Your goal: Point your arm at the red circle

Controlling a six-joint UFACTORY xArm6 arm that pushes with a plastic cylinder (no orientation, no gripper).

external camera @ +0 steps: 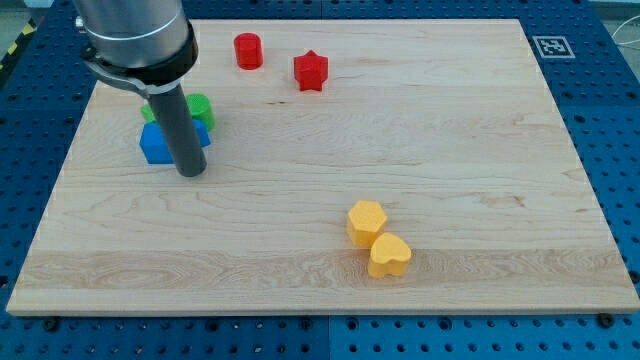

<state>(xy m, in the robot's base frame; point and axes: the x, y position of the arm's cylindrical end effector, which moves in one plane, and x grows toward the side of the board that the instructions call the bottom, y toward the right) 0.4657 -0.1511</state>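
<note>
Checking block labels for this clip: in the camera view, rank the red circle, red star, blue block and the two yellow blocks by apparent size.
1. Blue block, though my rod partly hides it.
2. The yellow blocks, which look alike and sit nearer the view's bottom.
3. Red star.
4. Red circle.
My tip sits beside the blue block.

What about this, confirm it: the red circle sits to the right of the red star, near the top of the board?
Wrong side. In the camera view the red circle sits to the left of the red star, near the top of the board.

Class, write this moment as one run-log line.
my tip: just in front of blue block, below green block | red circle: up-right, apart | red star: beside circle
</note>
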